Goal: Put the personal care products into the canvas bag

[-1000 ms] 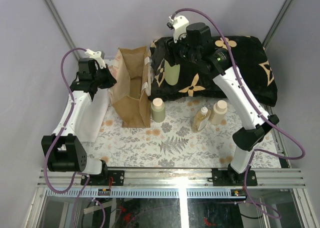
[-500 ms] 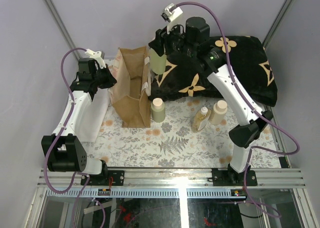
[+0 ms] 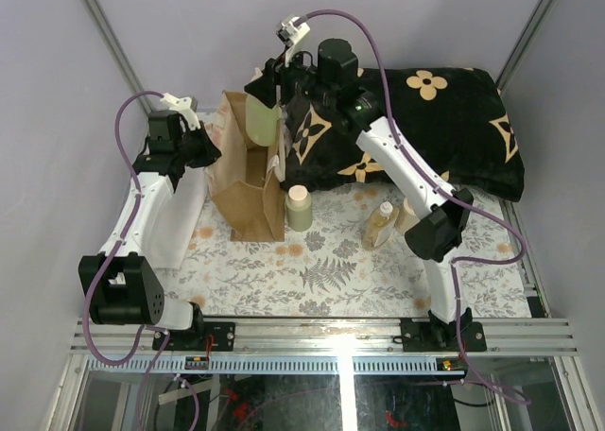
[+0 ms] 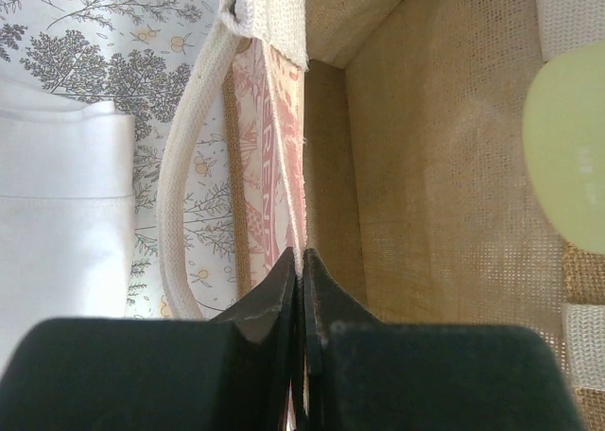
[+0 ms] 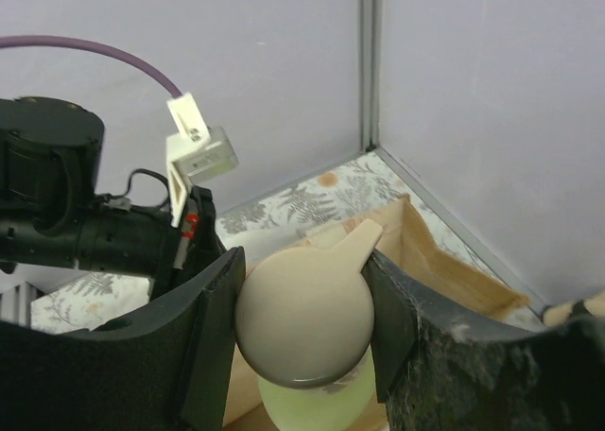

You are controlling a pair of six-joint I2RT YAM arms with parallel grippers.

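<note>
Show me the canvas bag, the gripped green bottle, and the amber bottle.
canvas bag (image 3: 255, 214), top external view, near wall.
gripped green bottle (image 3: 263, 121), top external view, body.
amber bottle (image 3: 379, 228), top external view, body.

Out of sight, out of frame
The greenish bottle (image 4: 570, 157) runs off the left wrist view's right edge, its cap unseen there — overhead, the right arm (image 3: 406, 166) hides most of the cream-beige bottle (image 3: 405, 217).

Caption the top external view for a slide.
Right jaws hold a greenish bottle over the canvas bag; left jaws pinch its rim.
</note>
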